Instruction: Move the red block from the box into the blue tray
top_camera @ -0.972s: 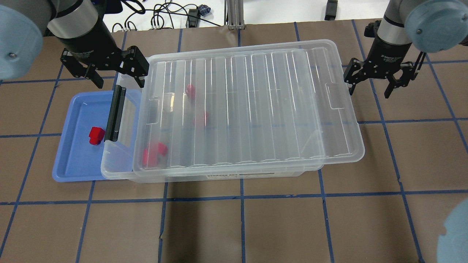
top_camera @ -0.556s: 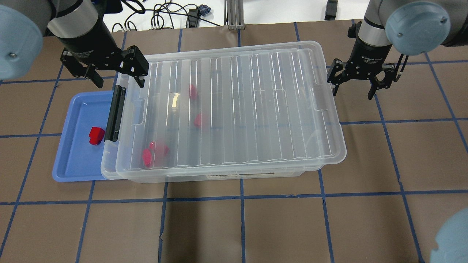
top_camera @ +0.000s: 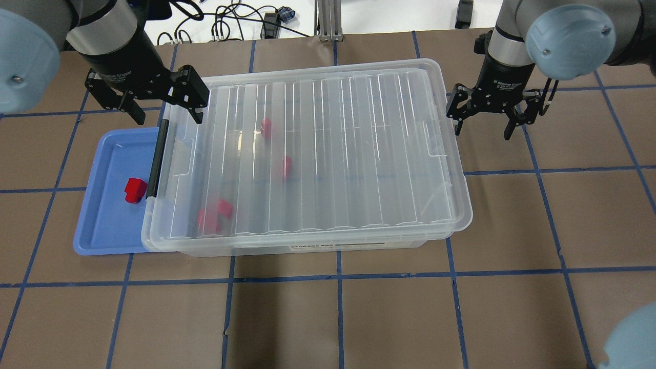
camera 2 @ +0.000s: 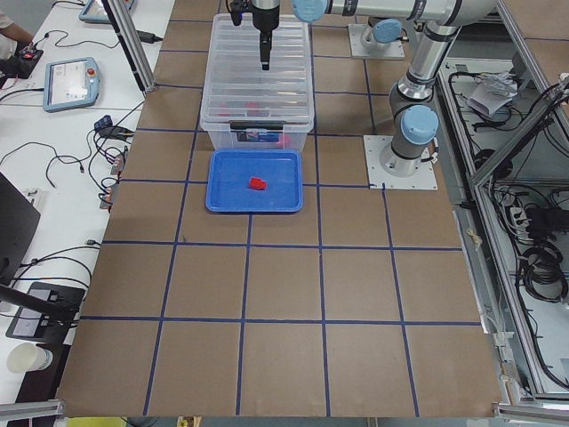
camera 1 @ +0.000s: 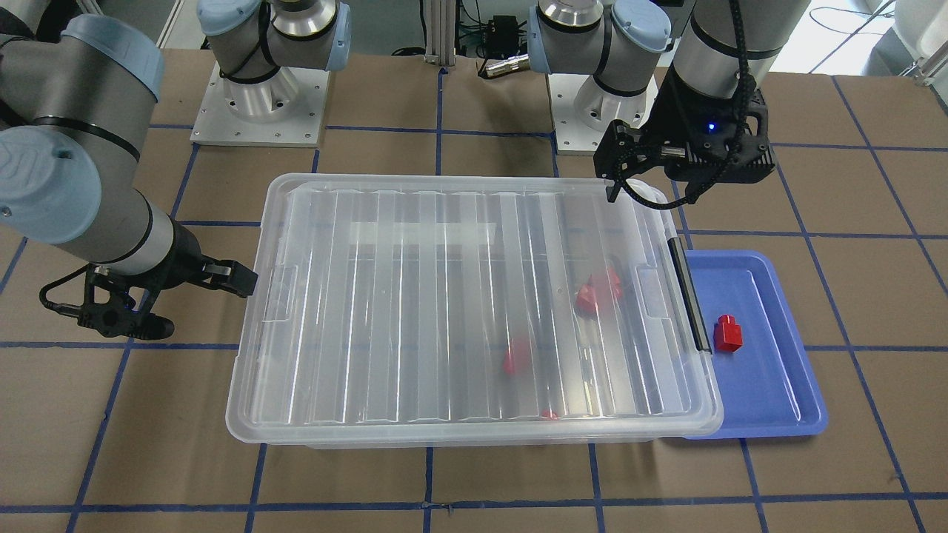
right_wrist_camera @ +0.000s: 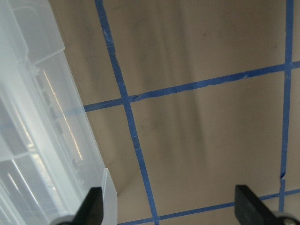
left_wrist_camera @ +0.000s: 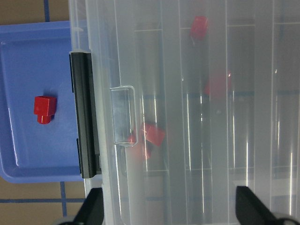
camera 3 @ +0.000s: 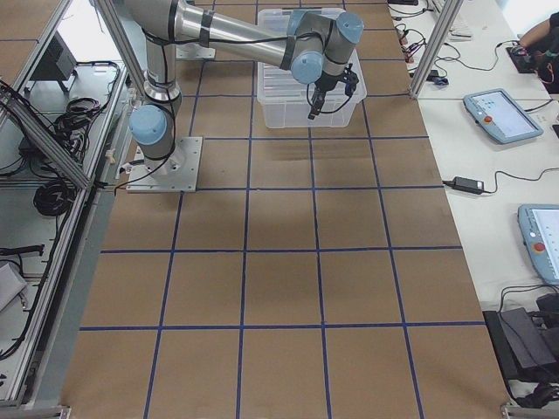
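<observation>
You find the red block lying in the blue tray, near the middle of the tray's floor. Its stud points toward the robot's edge of the desk. The tray sits just beside the box's short end on the side of the desk's left edge, and the black latch bar runs along that end. The ribbed lid lies on the box. Through it you can make out several more red pieces, blurred, all in the half nearer the latch.

The left gripper hangs well above the latch end of the box, its fingers spread wide and holding nothing. From its wrist camera you look straight down on the latch bar, the tray and the block.

The right gripper hovers at the box's opposite short end, toward the desk's right edge. It is spread apart and empty, with bare desk under it. One finger comes close to the lid's rim, and you cannot tell whether it touches.
</observation>
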